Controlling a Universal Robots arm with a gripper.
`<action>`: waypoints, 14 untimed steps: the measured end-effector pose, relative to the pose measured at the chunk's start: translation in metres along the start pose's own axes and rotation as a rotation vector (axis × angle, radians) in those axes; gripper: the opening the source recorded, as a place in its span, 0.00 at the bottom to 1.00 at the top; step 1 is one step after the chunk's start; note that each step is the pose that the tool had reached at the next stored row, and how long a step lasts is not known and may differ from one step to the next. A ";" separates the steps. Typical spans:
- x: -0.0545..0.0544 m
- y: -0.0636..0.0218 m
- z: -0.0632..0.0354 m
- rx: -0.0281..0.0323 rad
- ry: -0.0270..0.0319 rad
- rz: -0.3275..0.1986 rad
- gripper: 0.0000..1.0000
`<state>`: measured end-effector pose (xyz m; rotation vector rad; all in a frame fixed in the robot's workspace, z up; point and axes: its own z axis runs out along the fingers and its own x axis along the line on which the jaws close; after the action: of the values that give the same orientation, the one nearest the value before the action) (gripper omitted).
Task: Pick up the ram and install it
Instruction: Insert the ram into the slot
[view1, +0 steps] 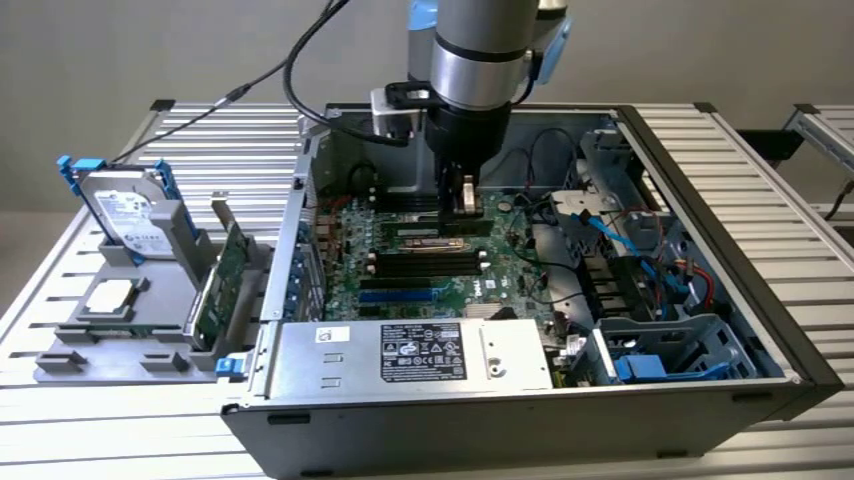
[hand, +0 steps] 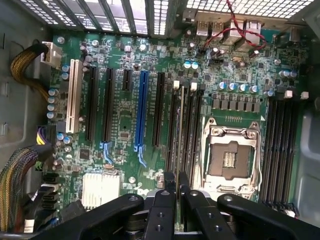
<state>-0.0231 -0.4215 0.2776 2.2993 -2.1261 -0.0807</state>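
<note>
— What sits closest to the lens?

— The pincer. Its two black fingers stand almost together, leaving only a slit, and a thin pale edge runs out of that slit. I take that edge for the ram, clamped by its flat faces.

— Why hold it edge-on?

— My guess is so that its long edge lines up with the memory slots. It lies along them, straight ahead of the pincer, in the bank just beside the CPU socket. Whether it hovers above a slot or already sits in one, I cannot tell.

— And further out?

— Across the ram from the socket run the long expansion slots, among them the blue slot.

— How is the arm set?

— In the exterior view the arm stands plumb, its wrist pointing straight down into the open case. The case lies on its side on the tabletop with the board facing up, which suits a vertical reach. Well apart from the pincer, toward the exterior view's left, a grey tray holds a hard drive and a wider green card on edge. Neither is the task's thing.
</note>
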 end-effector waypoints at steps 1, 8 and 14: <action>0.001 0.0000 0.0018 0.0001 -0.0001 -0.001 0.14; 0.001 0.0010 0.0145 0.0000 0.0001 -0.001 0.14; 0.001 0.0010 0.0255 0.0001 -0.0001 0.004 0.14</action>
<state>-0.0252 -0.4219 0.2522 2.2951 -2.1306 -0.0807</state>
